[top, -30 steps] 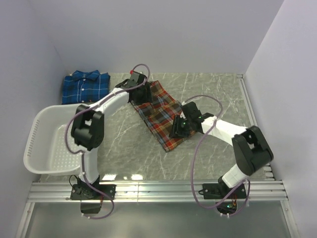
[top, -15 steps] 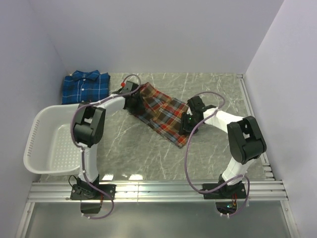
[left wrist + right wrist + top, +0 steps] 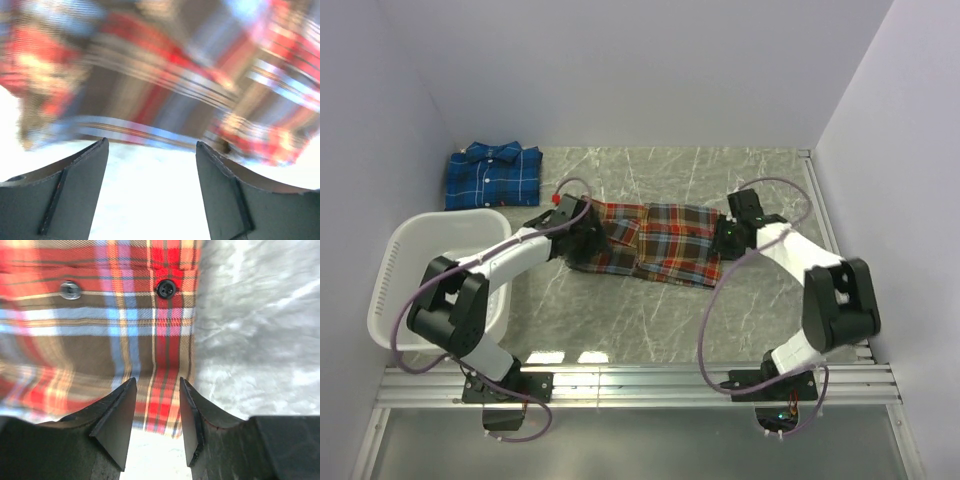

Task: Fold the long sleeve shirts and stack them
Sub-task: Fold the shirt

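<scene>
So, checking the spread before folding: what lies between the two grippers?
The red-orange plaid shirt, spanning from left gripper to right gripper; the top view shows it.

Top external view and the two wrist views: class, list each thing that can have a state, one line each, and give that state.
red-orange shirt: unfolded, spread rumpled on the table between the two grippers.
blue shirt: folded, lying at the far left corner.
white basket: upright, at the left of the table.
left gripper: open, at the red-orange shirt's left end.
right gripper: part open, at the red-orange shirt's buttoned edge.
</scene>
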Robot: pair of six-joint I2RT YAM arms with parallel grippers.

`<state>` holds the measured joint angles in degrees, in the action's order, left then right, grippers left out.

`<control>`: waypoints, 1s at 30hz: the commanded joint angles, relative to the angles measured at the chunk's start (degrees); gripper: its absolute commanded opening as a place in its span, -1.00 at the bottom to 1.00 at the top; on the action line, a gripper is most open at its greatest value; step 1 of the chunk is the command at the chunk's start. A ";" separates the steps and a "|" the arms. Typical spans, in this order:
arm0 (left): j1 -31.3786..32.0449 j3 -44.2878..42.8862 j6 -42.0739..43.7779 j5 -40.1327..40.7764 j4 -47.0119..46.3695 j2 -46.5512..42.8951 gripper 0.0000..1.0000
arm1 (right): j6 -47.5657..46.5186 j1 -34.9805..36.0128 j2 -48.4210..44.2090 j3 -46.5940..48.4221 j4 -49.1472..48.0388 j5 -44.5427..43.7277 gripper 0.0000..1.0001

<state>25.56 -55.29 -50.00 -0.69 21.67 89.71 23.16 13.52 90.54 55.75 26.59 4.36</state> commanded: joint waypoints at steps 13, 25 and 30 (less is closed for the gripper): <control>21.10 -22.32 19.84 4.64 0.13 10.20 0.14 | 10.77 -15.26 -20.94 -17.95 -15.41 23.67 0.64; 24.71 -19.69 21.96 7.02 5.83 22.17 -0.39 | 11.03 -16.51 -19.00 -21.73 -18.42 24.12 0.53; 25.06 -16.26 22.31 6.84 6.37 17.79 -0.43 | 10.51 -16.51 -19.09 -21.21 -17.36 22.28 0.53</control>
<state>50.28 -74.22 -29.10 5.06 24.56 110.80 33.85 -2.79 71.50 33.74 10.28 27.83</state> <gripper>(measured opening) 0.285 0.764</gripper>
